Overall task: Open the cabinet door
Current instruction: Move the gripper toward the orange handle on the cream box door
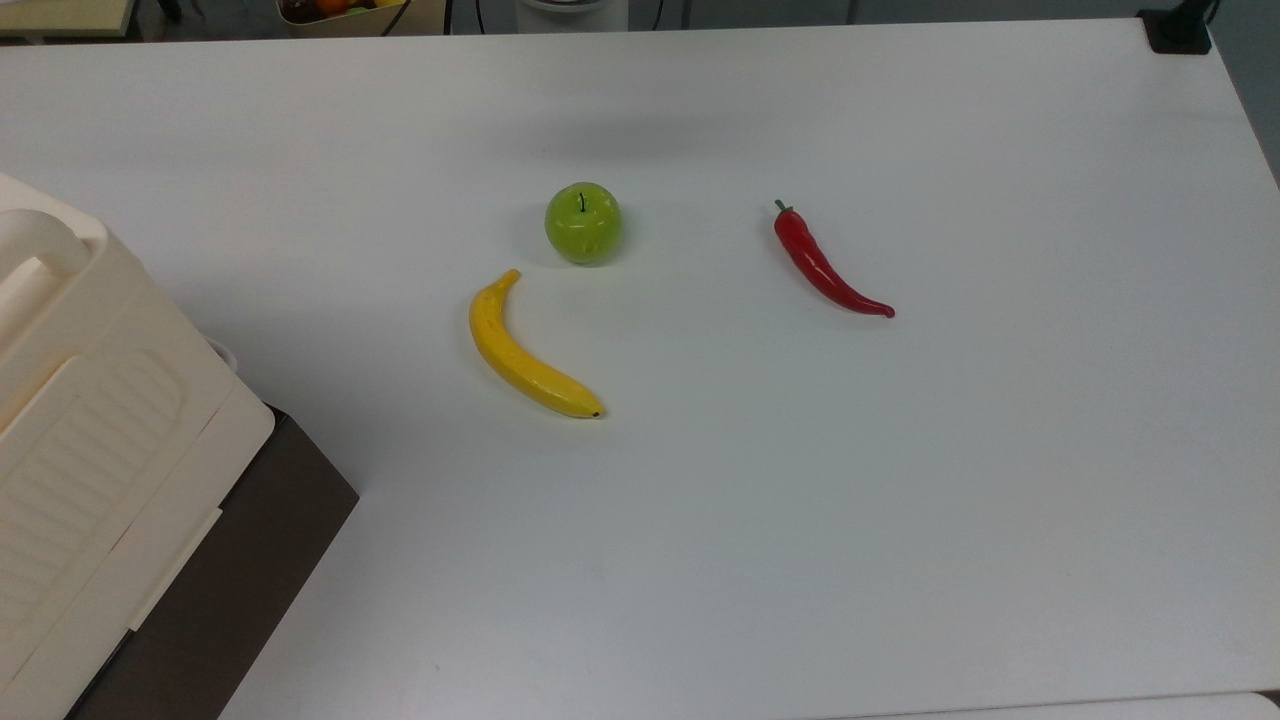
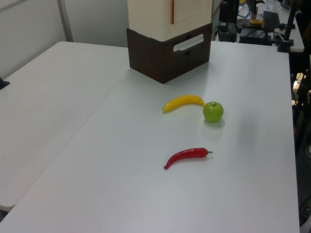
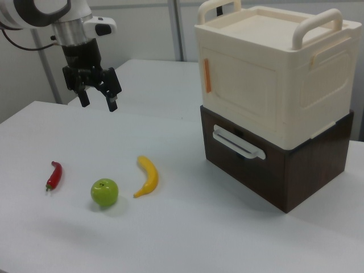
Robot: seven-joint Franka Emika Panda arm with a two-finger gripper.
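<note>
Gripper (image 3: 98, 94) hanging above the white surface (image 3: 187, 239), jaws apart and empty, cabinet (image 3: 273, 79) well off toward the right view's right, its cabinet door (image 3: 242, 91) shut, copper handle (image 3: 207, 75) on its near edge, green apple (image 3: 104, 192) below the jaws

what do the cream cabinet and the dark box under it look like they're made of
The cabinet looks like moulded plastic: matte cream, rounded edges, ribbed panels. The dark box under it shows a brown wood-grain finish, likely laminate or printed plastic; its pale handle looks plastic.
</note>
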